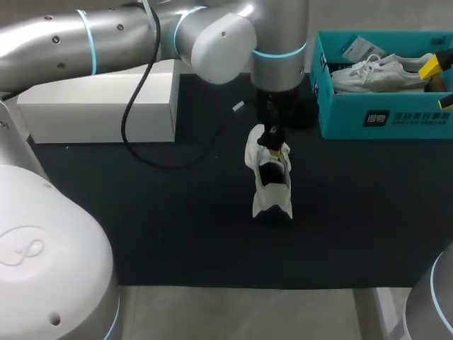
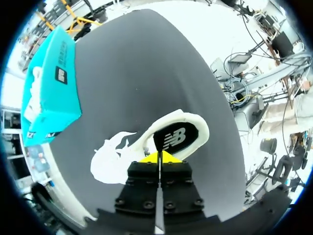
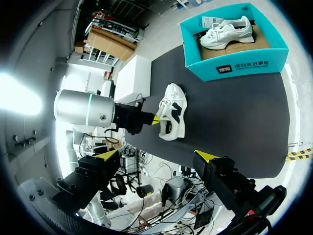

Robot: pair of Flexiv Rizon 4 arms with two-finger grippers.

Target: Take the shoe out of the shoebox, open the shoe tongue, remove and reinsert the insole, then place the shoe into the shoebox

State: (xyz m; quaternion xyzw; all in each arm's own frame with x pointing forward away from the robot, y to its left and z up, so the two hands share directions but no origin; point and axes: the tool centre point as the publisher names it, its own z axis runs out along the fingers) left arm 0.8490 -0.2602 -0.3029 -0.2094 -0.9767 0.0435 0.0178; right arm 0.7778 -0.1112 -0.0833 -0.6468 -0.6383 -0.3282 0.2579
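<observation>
Left gripper (image 1: 278, 146) vertical, tight on shoe (image 1: 274, 193)

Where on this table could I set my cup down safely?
The black mat is bare in front of the long white box, and again in front of the teal cardboard shoebox, right of the white sneaker. It is crowded mid-table, where the left gripper holds that sneaker.
</observation>
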